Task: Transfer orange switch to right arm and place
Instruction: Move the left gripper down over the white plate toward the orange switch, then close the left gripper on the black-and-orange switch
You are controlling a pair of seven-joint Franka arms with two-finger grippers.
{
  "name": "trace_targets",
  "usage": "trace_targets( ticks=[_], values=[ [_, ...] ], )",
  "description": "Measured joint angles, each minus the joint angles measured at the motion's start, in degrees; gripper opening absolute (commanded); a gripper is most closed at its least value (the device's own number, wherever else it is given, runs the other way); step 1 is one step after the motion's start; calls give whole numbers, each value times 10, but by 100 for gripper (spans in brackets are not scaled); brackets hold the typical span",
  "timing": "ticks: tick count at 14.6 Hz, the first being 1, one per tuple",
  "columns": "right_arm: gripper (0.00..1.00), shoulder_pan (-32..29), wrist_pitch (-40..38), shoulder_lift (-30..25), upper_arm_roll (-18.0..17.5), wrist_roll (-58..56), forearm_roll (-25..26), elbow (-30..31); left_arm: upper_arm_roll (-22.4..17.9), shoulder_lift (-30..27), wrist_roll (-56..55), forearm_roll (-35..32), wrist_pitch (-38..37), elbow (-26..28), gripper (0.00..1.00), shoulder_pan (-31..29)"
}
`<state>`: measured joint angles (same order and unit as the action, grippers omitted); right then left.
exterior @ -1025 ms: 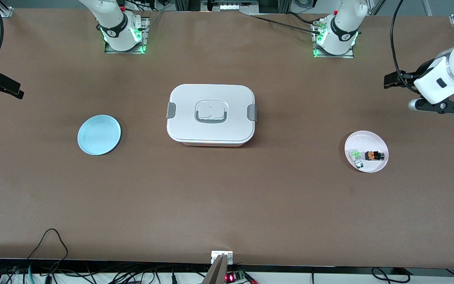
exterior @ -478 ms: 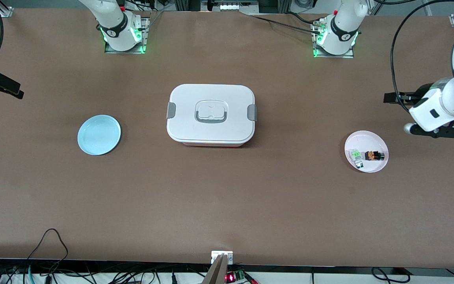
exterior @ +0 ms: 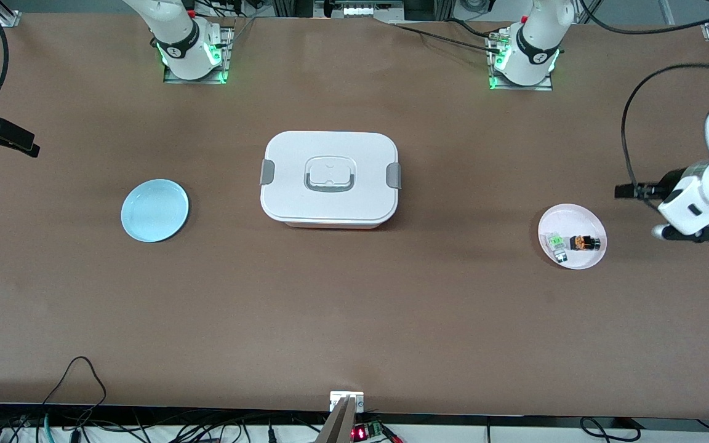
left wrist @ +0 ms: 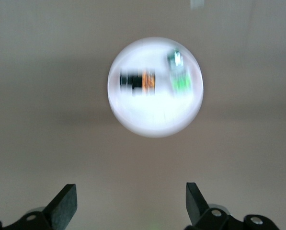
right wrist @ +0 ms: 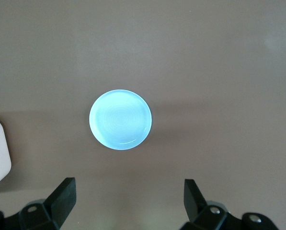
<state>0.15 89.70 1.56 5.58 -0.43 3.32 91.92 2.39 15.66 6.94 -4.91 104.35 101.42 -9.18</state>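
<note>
Plates: two, one blue plate (exterior: 155,210) toward the right arm's end of the tabletop (exterior: 354,307), one pink plate (exterior: 572,236) toward the left arm's end. One white lidded box (exterior: 330,179) sits between them. Two small parts lie on the pink plate: one clear-and-green part (exterior: 556,242) and one orange switch (exterior: 584,243), just beside each other. Right gripper (exterior: 4,138) hangs at the table's edge, well apart from the blue plate, fingers (right wrist: 61,199) spread wide, holding nothing. Left gripper (exterior: 628,191) hangs over bare tabletop near the pink plate, fingers (left wrist: 63,203) spread wide and empty. Orange switch lies clear of those fingers, untouched, on its side.
</note>
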Motion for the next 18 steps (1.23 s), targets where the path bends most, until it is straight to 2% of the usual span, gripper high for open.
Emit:
trace_targets(
  ticks=[3, 6, 9, 13, 18],
  values=[
    [100, 0, 0, 2, 0, 0, 0, 0, 0, 19, 12, 0, 213, 99, 100, -5],
    [100, 1, 0, 12, -2, 0, 0, 0, 1, 28, 11, 0, 325, 161, 100, -6],
    [100, 3, 0, 18, -5, 0, 0, 0, 1, 48, 11, 0, 400, 183, 100, -9],
    [100, 7, -1, 18, -6, 1, 0, 0, 1, 91, 11, 0, 463, 191, 100, -17],
    [100, 4, -1, 21, -2, 1, 0, 0, 1, 109, 12, 0, 482, 191, 100, -30]
  ],
)
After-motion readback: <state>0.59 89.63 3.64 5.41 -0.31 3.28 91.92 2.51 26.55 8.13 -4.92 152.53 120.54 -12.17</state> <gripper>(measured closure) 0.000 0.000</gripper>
